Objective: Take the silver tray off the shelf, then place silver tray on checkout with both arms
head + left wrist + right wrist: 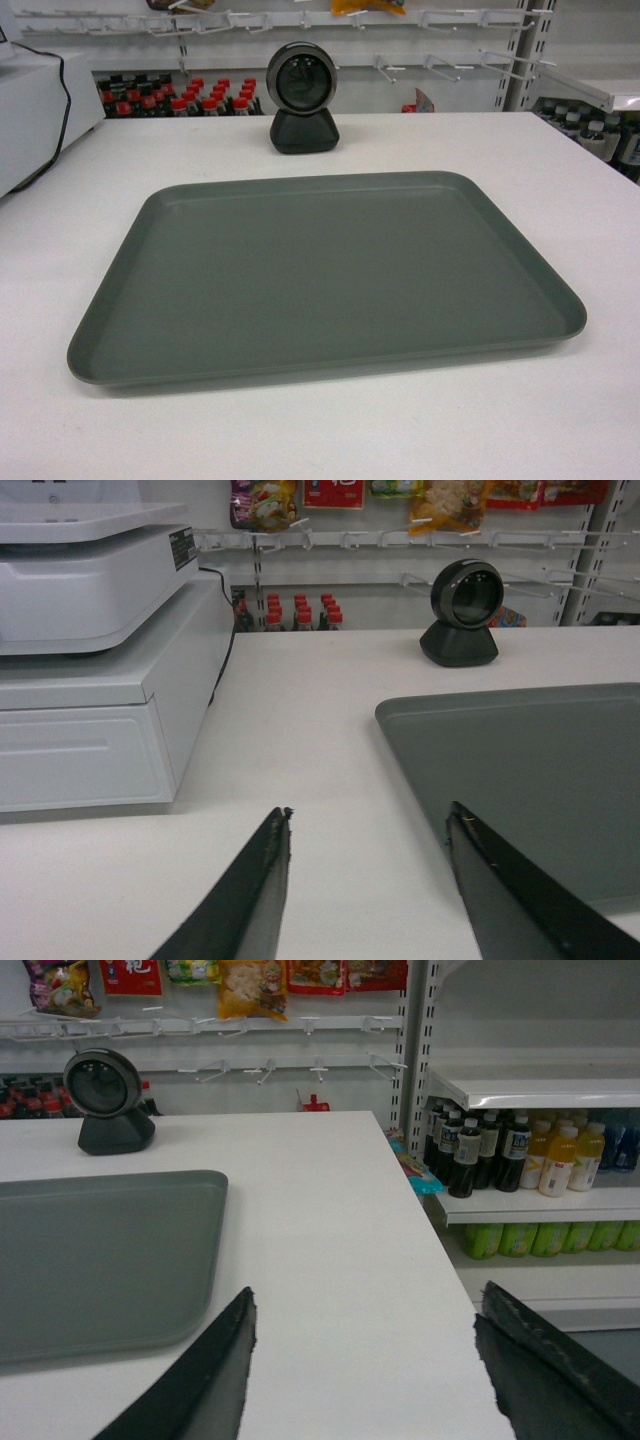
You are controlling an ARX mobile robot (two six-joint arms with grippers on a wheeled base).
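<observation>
I see the silver tray [325, 280] lying flat on the checkout [560, 180], its long axis running from 9 to 3 o'clock across my head view, with the round black scanner [303, 97] standing apart from it at 12 o'clock. Neither arm shows in the head view, so I go by the wrist cameras.

The left gripper [370, 825] has its fingers spread wide with nothing between them; the tray's left end sits at about 2 o'clock from it, with the right-hand fingertip [462, 825] just over or at the rim, though I cannot tell if it touches. The right gripper [365, 1315] is also spread and empty, and the tray's right end lies at 10 o'clock from it, near its left fingertip [240, 1310]. Its other finger hangs past the counter edge toward the drinks shelf [530, 1090].

I judge the tray already set down and released. Both grippers flank its short ends about equally, so the next move is likely a straight retreat.
</observation>
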